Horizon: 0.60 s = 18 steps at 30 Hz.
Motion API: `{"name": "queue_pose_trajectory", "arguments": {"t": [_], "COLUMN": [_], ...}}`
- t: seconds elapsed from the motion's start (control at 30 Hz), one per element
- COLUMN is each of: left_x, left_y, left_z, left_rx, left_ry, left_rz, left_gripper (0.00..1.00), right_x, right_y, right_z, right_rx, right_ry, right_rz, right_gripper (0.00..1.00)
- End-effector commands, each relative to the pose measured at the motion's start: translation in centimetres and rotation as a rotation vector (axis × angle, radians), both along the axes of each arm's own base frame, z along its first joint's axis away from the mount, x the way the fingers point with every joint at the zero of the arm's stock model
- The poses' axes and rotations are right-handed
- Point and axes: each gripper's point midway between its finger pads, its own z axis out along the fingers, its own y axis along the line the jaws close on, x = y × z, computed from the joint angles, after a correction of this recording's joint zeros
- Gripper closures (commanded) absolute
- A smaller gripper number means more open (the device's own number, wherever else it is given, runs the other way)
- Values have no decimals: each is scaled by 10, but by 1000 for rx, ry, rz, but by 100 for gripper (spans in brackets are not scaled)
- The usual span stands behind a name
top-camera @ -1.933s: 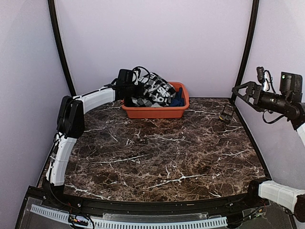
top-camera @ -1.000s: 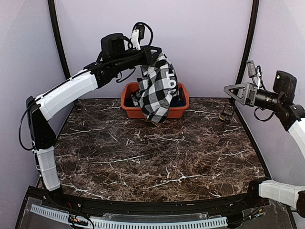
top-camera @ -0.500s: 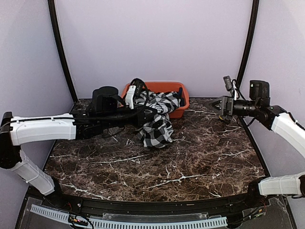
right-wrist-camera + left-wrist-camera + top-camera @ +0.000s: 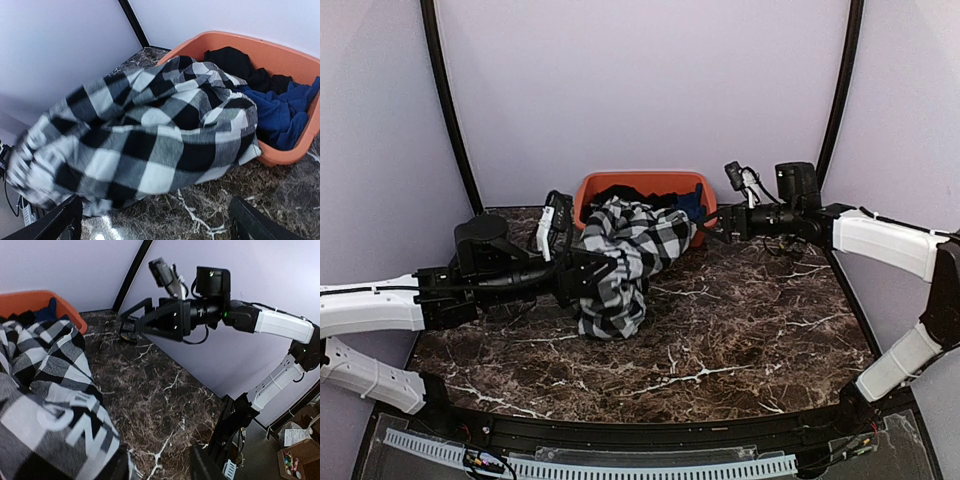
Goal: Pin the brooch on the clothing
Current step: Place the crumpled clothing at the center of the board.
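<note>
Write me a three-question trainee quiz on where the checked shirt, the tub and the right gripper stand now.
1. True or false: the shirt lies wholly inside the tub.
2. Which colours are the other garments in the tub? A. red and green. B. blue and black. C. white and yellow.
3. In one word, how do the jaws of the right gripper stand?

Key
1. False: it spills over the tub's front rim onto the table.
2. B: a blue garment and a black garment.
3. Open, with nothing between them.
</note>
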Motion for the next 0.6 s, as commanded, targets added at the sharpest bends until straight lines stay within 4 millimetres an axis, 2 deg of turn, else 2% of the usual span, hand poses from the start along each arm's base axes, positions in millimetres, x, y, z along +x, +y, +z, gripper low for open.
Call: {"name": "queue_pose_trajectory", "arguments": {"t": [0.0, 0.03, 0.17, 0.27, 0.3, 0.37, 0.47, 0.57], "left_x": [-1, 3, 14, 27, 34, 44, 59, 73], "left_y": [15, 23, 58, 93, 110, 126, 136, 132], "left_z": [-25, -22, -22, -32, -41, -54, -82, -104], "left_rx": [34, 35, 64, 97, 130, 177, 236, 254], "left_ry": [41, 28, -10, 0, 14, 32, 86, 141], "left_rz": [52, 101, 258, 444, 537, 628, 690, 695], "left_gripper": [36, 25, 4, 1, 1, 1, 1, 1], "right_x": [27, 32, 47, 55, 57, 63, 79, 90], "right_y": [19, 22, 30, 37, 39, 45, 42, 36], "right_z": [19, 16, -1, -12, -16, -25, -42, -56], "right_rx": [-2, -10, -40, -72, -87, -130, -192, -211], "right_ry": [-110, -109, -87, -64, -58, -54, -13, 57], "right_rz": [-10, -16, -35, -44, -47, -68, -160, -254], "right_gripper": [1, 1, 1, 1, 1, 2, 1, 1]}}
